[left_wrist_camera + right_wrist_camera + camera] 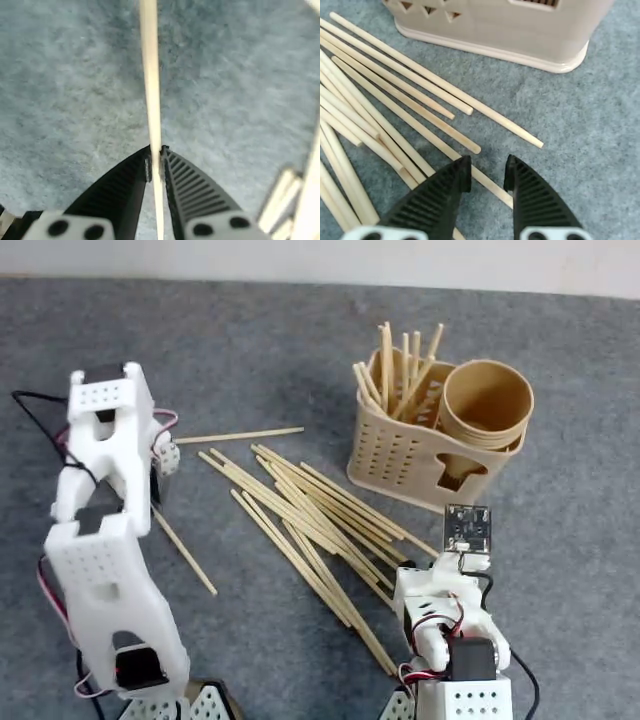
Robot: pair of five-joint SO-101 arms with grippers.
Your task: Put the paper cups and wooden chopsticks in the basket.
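- The left gripper (pixel 156 150) is clamped on a single wooden chopstick (pixel 149 75). The stick runs straight through between the jaws, out past their tips over the grey mat (pixel 240 100) and back toward the wrist.
- The step in hand looks like the left arm's pick of one stick. I cannot tell whether the stick is already clear of the mat.
- The next move for that arm would be to carry the stick to the basket (pixel 400 455), which stands well apart from its jaws on the far side of the pile. There it should tip the stick upright and let go over the compartment that already holds sticks. A long stick held near one end may swing or catch the rim.
- The loose chopsticks (pixel 310 520) lie fanned on the mat between the two grippers, many of them crossing, so the greater part of this half of the task remains.
- The right gripper (pixel 486 172) has its jaws apart and holds nothing. One stick of the pile (pixel 490 184) passes under the gap between them, and more lie to one side of the jaws.
- The basket wall is just ahead of the right jaws. The paper cups (pixel 487 405) sit stacked in one compartment, and the standing chopsticks (pixel 400 370) are in the one beside it, so the cups look done.
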